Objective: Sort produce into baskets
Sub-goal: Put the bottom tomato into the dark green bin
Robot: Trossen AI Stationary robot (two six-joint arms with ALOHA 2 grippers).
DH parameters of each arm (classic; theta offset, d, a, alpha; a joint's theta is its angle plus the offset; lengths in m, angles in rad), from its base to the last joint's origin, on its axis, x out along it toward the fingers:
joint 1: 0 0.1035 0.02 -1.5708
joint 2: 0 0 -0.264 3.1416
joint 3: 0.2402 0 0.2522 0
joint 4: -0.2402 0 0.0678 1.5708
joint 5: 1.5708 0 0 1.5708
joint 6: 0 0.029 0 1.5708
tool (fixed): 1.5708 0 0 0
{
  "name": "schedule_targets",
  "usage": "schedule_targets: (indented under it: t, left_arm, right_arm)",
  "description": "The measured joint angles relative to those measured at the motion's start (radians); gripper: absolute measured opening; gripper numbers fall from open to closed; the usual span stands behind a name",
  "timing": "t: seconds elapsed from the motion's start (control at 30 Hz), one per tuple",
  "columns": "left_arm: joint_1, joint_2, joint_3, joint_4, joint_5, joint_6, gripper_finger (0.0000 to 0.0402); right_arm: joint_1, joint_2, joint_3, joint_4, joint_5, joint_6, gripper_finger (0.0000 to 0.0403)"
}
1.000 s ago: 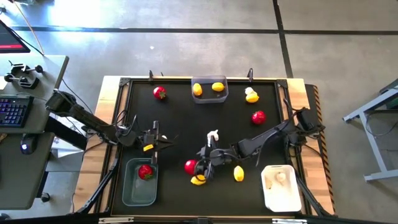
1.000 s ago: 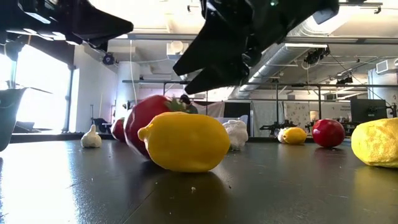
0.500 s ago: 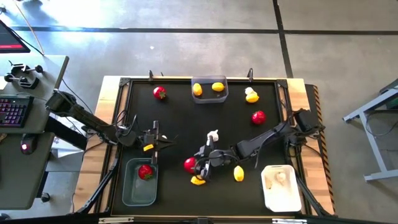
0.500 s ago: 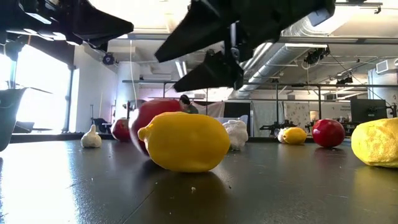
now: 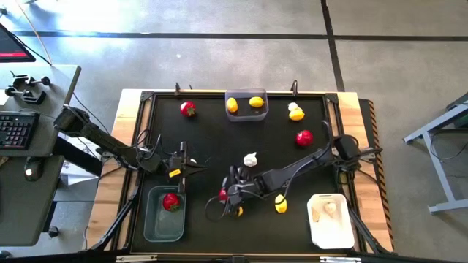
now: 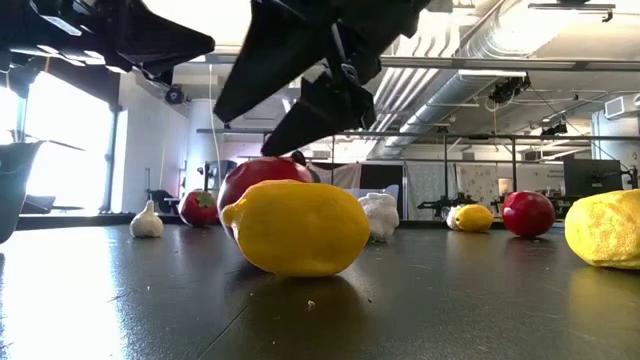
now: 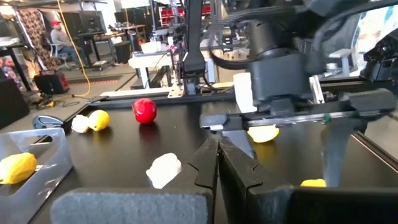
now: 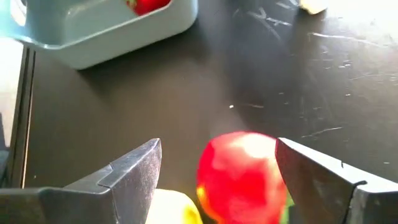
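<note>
Fruit [image 8: 241, 176], red, sits between the spread right hand [image 8: 217, 180].

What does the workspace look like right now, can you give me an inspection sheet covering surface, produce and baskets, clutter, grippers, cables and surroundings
Surface: black table top in a wooden frame.
Job's things: grey basket at the far edge holds two lemons; grey basket near the left arm holds one red fruit; white basket holds pale garlic-like pieces. Loose: red fruits; garlic bulb; lemon; a red fruit beside another lemon.
Clutter: nothing seen.
Grippers: right gripper open, fingers either side of that red fruit; left gripper shut, empty, above its basket.
Cables: black cables along both arms.
Surroundings: concrete floor, desk with keyboard, seated person far off.
</note>
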Motion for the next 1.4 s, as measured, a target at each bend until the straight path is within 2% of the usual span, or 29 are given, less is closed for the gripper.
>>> schedule_targets:
  t: [0.2,0.5,0.67,0.83,1.0,1.13,1.4]
  left_arm:
    - [0.000,0.000,0.000,0.000,0.000,0.004,0.0000]
    - [0.000,0.000,0.000,-0.010,0.000,0.006,0.0000]
    - [0.001,0.000,0.000,-0.016,0.000,0.006,0.0000]
    - [0.001,0.000,0.000,-0.022,0.000,0.008,0.0000]
    - [0.001,0.000,0.000,-0.027,0.000,0.011,0.0000]
    - [0.001,0.000,0.000,-0.027,0.000,0.007,0.0000]
    - [0.001,0.000,0.000,-0.035,0.000,0.006,0.0000]
  right_arm:
    - [0.002,0.081,0.055,-0.083,0.029,0.035,0.0307]
    - [0.000,0.161,0.088,-0.087,0.010,0.039,0.0307]
    - [-0.014,0.124,0.088,-0.104,0.028,-0.051,0.0307]
    - [-0.020,0.040,0.089,-0.232,0.021,-0.084,0.0307]
    - [-0.019,-0.022,0.089,-0.335,-0.062,-0.053,0.0307]
    - [-0.017,-0.019,0.089,-0.365,-0.111,-0.028,0.0307]
    - [-0.017,-0.005,0.089,-0.361,-0.110,-0.029,0.0307]
